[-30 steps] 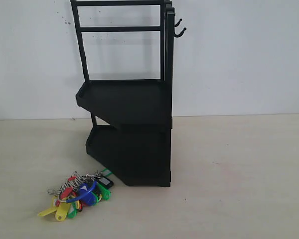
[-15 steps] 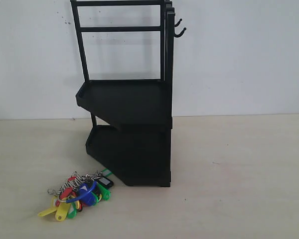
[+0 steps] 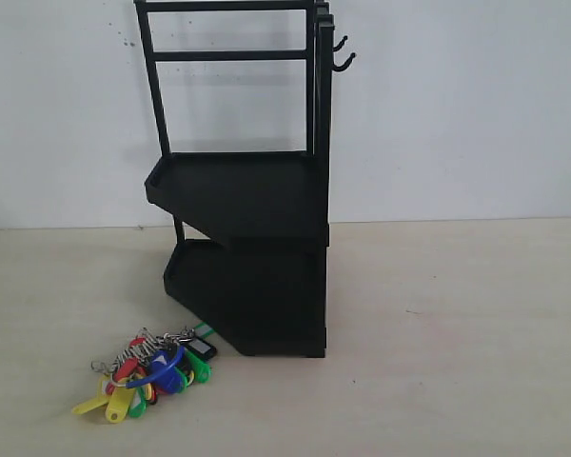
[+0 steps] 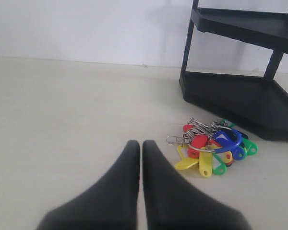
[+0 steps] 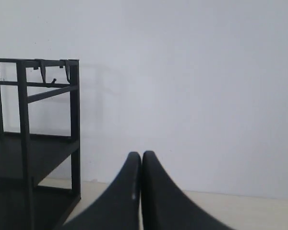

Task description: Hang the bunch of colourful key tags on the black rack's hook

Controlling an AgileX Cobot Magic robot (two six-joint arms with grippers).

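- L tool (image 4: 141,143) pressed together, near colourful key tag bunch (image 4: 213,146) on table (image 4: 62,105).
- R tool (image 5: 141,155) pressed together.
- Bunch by black rack (image 3: 243,190) base, well below hook (image 3: 344,63).

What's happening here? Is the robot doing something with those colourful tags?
Nothing is being handled yet. The colourful key tag bunch lies on the table beside the black rack, whose hook is bare. The left pincer is shut and empty, apart from the bunch; the right pincer is shut and empty too.
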